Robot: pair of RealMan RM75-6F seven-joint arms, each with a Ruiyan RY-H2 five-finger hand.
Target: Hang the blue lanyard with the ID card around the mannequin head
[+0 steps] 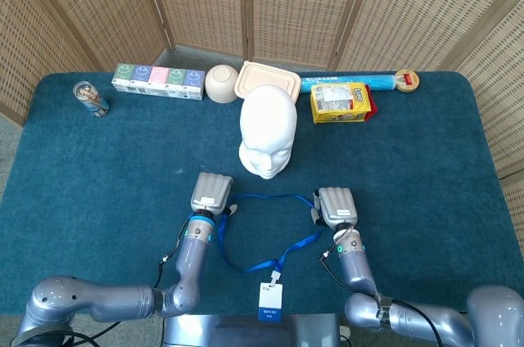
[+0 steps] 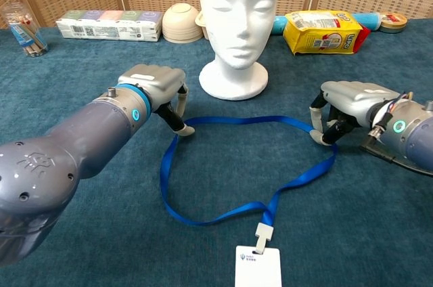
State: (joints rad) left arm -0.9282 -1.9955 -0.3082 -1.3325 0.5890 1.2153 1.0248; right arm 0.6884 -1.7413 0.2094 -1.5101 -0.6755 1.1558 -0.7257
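Blue lanyard (image 2: 223,165) lies flat on table (image 1: 98,167), loop between both hands. Left hand (image 2: 157,84) & right hand (image 2: 348,101) have fingertips down at opposite sides; grip can't be judged. Mannequin head (image 2: 237,23) just beyond

— What lines the far edge of the dark blue cloth-covered table (image 1: 98,167)?

— From the left: a clear cup with a printed sleeve (image 1: 90,99), a long row of pastel-coloured cartons (image 1: 158,82), an upturned beige bowl (image 1: 221,83) and a beige lidded food container (image 1: 267,82).

— And to the right?

— A yellow snack bag (image 1: 341,103), a long light-blue tube (image 1: 348,81) behind it, and a small round wooden disc (image 1: 406,80). A woven rattan folding screen (image 1: 270,3) stands beyond.
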